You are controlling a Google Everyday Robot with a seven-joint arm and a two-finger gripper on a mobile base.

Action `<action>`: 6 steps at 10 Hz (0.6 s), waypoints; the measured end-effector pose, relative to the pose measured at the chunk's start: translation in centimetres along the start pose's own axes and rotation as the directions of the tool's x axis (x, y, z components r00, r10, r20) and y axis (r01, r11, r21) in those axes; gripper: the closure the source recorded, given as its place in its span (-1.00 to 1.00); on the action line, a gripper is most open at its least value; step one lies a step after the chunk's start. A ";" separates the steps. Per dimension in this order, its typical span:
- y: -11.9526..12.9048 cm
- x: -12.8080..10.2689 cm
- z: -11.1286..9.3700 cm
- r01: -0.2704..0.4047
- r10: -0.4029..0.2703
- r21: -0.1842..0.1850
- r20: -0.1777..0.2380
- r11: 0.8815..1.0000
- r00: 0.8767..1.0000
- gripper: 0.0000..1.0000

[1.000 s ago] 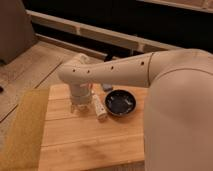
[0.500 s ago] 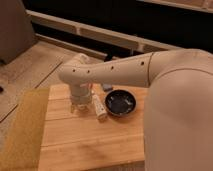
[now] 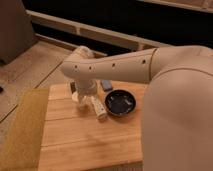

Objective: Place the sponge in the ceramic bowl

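The sponge (image 3: 106, 85) is a small blue-grey block lying on the wooden table (image 3: 90, 145), just behind the ceramic bowl (image 3: 120, 103). That bowl is round, black and glossy, and holds nothing that I can see. My gripper (image 3: 90, 105) hangs well above the table left of the bowl and in front-left of the sponge. Its two white fingers (image 3: 99, 109) are spread apart with nothing between them. My arm crosses the view from the right and hides the table's right side.
A small dark block (image 3: 74, 86) lies at the table's back left, partly behind my wrist. A white cup-like item (image 3: 76, 97) sits beside the gripper's left finger. A yellow-green strip (image 3: 22, 130) runs along the table's left edge.
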 end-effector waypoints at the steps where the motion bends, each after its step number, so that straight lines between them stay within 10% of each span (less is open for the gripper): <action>1: -1.1 -2.3 -0.7 -0.010 0.010 -0.010 0.066 1.000 0.998 -0.30; 6: -5.0 -7.0 -3.0 0.020 -0.005 -0.069 0.207 0.997 0.978 -0.30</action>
